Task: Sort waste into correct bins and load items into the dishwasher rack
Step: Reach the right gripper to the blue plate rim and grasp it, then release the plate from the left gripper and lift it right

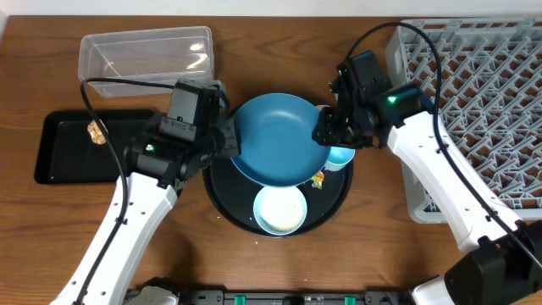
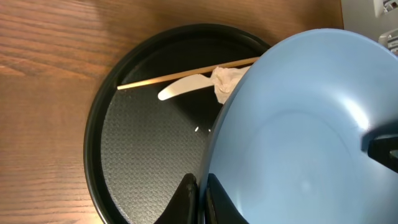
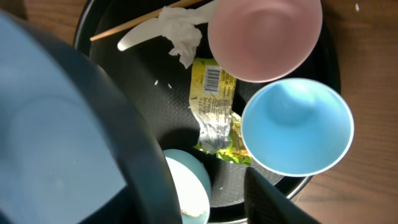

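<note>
Nearest my arms, the white bowl (image 1: 280,210) sits at the front edge of the round black tray (image 1: 222,199) on the worktop (image 1: 51,237). The dark-blue bowl (image 1: 279,135) is held over the tray's middle. The left gripper (image 2: 199,199) is clamped on its left rim, one finger inside and one outside. The right gripper (image 1: 327,134) sits at the opposite rim. Its jaws stand apart: one finger (image 3: 272,200) is clear of the bowl and the other is inside it, but I cannot tell whether it touches.

Beside the bowl's right edge lie the yellow-green wrapper (image 3: 213,106), the light-blue cup (image 3: 297,127) and the pink cup (image 3: 264,37). The crumpled tissue (image 3: 180,31) rests against a chopstick (image 2: 186,71) and a white spoon (image 2: 180,88).

To the left, the shallow black tray (image 1: 68,165) holds the brown lump (image 1: 96,131), and the clear tub (image 1: 146,52) stands behind it. The grey rack (image 1: 474,102) fills the far right.
</note>
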